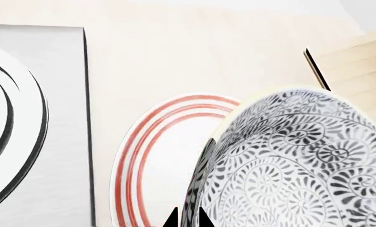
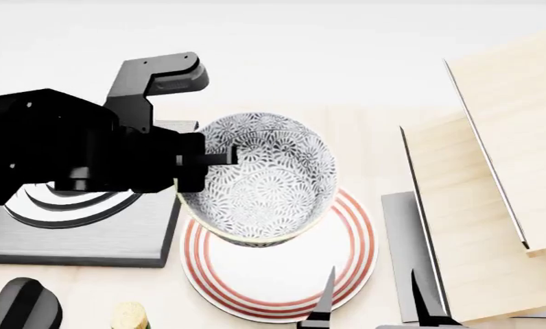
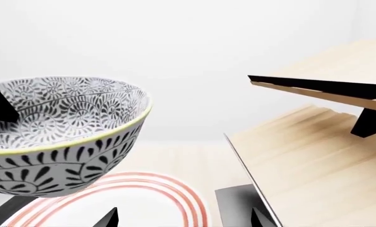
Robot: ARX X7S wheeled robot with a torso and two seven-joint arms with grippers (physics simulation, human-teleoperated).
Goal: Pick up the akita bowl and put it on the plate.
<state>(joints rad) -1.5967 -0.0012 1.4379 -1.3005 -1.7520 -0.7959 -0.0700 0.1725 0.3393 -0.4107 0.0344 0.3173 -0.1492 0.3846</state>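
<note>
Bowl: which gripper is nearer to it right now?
Left. The left gripper is clamped on the bowl rim, holding it above the plate. The right gripper sits open, apart from it, near the plate's front edge.

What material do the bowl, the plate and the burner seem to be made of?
Bowl: likely glazed ceramic, with a smooth printed floral pattern and pale rim. Plate: probably glazed ceramic, glossy white with red rings. Burner: looks like brushed metal, grey with a streaked sheen.
</note>
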